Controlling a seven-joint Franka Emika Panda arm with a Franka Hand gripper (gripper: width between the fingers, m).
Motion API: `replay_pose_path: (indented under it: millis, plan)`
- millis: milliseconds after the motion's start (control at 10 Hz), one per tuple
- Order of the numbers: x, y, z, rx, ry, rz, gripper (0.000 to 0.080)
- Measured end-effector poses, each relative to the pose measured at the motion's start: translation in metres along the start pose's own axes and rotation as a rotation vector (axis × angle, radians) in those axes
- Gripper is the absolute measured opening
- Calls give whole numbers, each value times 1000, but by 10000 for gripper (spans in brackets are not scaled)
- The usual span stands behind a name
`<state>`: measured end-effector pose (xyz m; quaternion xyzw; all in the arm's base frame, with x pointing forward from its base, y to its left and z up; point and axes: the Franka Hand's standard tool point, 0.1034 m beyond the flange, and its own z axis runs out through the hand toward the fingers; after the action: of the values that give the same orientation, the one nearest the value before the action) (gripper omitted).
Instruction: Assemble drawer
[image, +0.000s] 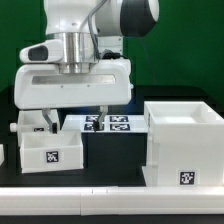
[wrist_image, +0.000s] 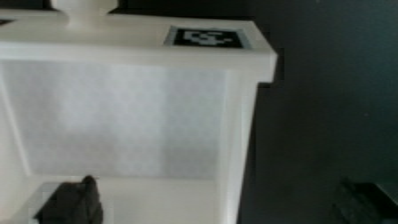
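A small white drawer tray (image: 50, 148) with a tag on its front stands on the black table at the exterior view's left. In the wrist view the tray (wrist_image: 125, 110) fills the left and middle of the picture, with its round knob (wrist_image: 84, 8) and a tag (wrist_image: 208, 38) on its knobbed end. My gripper (image: 75, 118) hangs low over it, open. One fingertip (wrist_image: 71, 205) is inside the tray and the other (wrist_image: 365, 200) is outside over the table, so the jaws stand either side of one side wall (wrist_image: 249, 130). The large boxy casing (image: 185, 140) stands at the right.
The marker board (image: 108, 123) lies flat between the tray and the casing. Another white part (image: 4, 152) shows at the left edge, mostly cut off. A pale strip (image: 110, 195) runs along the table's front edge.
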<state>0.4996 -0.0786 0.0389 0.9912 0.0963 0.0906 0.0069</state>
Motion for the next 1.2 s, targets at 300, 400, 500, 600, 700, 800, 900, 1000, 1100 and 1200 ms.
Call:
replay_pose_path:
  millis: [300, 400, 500, 600, 700, 800, 900, 1000, 1100, 1200]
  plan:
    - [-13, -14, 24, 6, -28, 7, 649]
    - [-14, -16, 26, 6, -30, 5, 649]
    - [-14, -17, 26, 7, -30, 5, 649]
    - [-14, -16, 26, 6, -30, 5, 649]
    - [-14, -16, 26, 6, -30, 6, 539]
    - [-14, -16, 26, 6, -30, 6, 403]
    - [-14, -16, 26, 6, -30, 6, 403]
    - [-14, -16, 26, 6, -30, 6, 230]
    - [-14, -16, 26, 6, -30, 6, 69]
    - [-14, -16, 26, 7, -30, 6, 69]
